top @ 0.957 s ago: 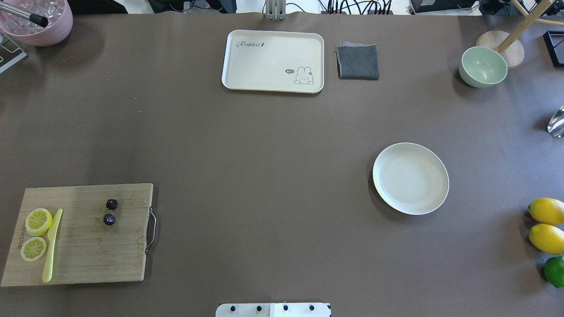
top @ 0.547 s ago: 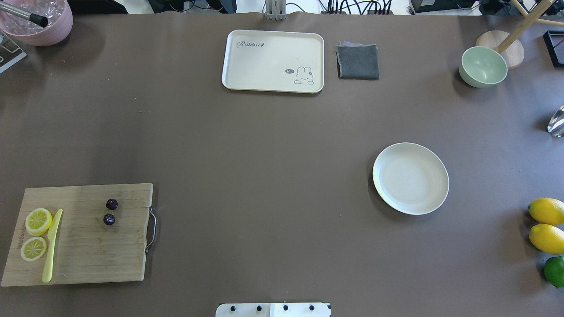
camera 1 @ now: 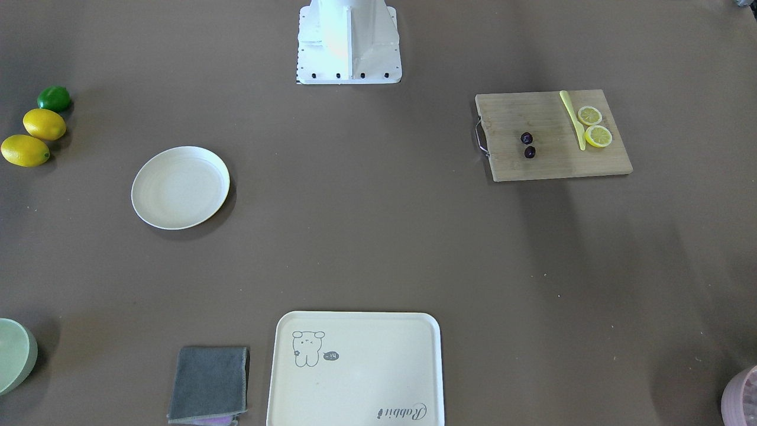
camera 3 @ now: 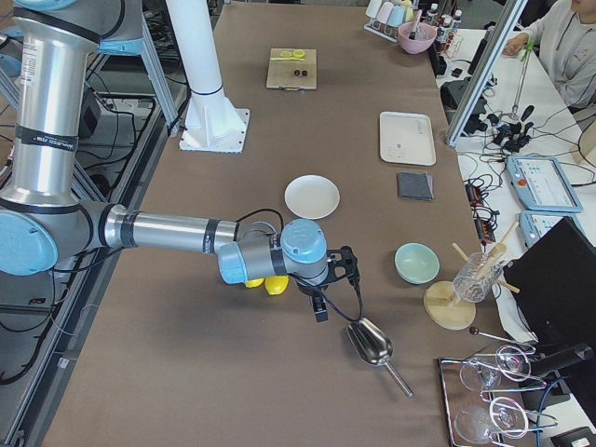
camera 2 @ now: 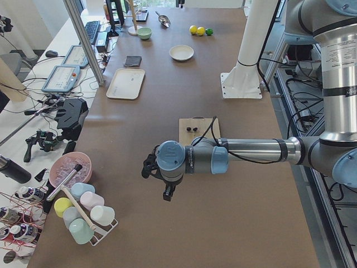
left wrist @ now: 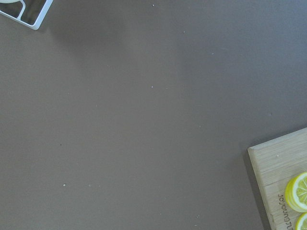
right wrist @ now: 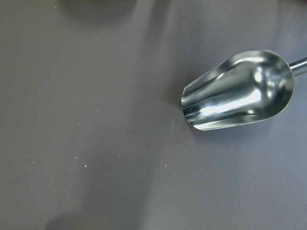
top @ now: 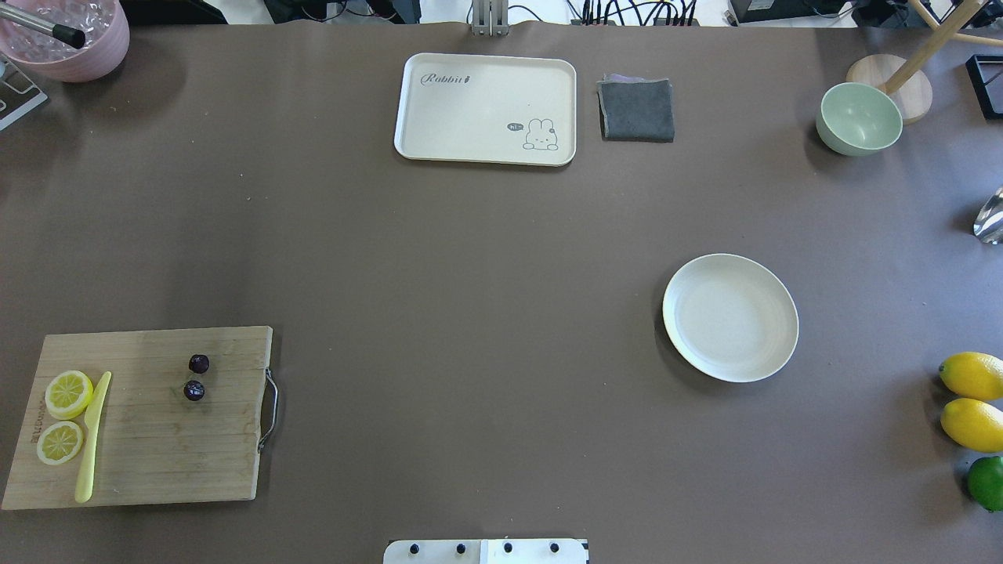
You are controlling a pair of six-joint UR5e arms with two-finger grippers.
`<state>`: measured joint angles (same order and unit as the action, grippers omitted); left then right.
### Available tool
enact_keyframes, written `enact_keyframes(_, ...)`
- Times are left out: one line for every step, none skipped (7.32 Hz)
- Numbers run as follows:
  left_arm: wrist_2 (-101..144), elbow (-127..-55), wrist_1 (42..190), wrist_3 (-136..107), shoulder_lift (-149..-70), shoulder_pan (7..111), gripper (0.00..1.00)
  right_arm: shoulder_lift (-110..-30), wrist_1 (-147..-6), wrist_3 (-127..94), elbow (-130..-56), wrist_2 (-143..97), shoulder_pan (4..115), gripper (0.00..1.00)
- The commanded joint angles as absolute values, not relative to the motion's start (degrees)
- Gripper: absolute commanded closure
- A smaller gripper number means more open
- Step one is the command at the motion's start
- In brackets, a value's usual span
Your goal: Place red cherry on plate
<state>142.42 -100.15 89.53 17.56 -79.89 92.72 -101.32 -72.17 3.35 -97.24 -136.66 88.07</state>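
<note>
The red cherry (top: 194, 390), two small dark fruits, lies on a wooden cutting board (top: 157, 446) at the near left; it also shows in the front view (camera 1: 530, 152). The cream-white plate (top: 730, 317) sits bare at the right of the table, also in the front view (camera 1: 180, 187). Neither gripper appears in the overhead or front view. The left gripper (camera 2: 158, 180) hovers over bare table beyond the board's left end. The right gripper (camera 3: 333, 287) hangs near a metal scoop (right wrist: 237, 91). I cannot tell whether either is open or shut.
Two lemon slices (top: 68, 393) and a yellow knife (top: 92, 435) share the board. A rabbit tray (top: 486, 108), grey cloth (top: 636, 110) and green bowl (top: 859, 117) line the far edge. Lemons (top: 972, 374) and a lime (top: 986, 482) lie far right.
</note>
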Motion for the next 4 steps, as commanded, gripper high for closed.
enact_keyframes(142.0, -100.0, 89.6, 17.5, -80.4, 92.6, 0.02, -101.4, -72.2, 3.3, -97.5, -136.9, 88.1, 0.00)
enact_keyframes(142.0, -100.0, 89.6, 17.4, -80.5, 92.6, 0.02, -101.3, -72.2, 3.2, -97.4, -136.8, 88.1, 0.00)
enact_keyframes(141.9, -99.8, 89.6, 17.3, -80.6, 92.6, 0.02, -101.2, -72.2, 3.2, -97.3, -136.8, 88.1, 0.00)
enact_keyframes(142.0, -100.4, 89.6, 17.1, -80.5, 92.6, 0.03, -101.2, -72.2, 3.3, -97.5, -136.9, 88.1, 0.00)
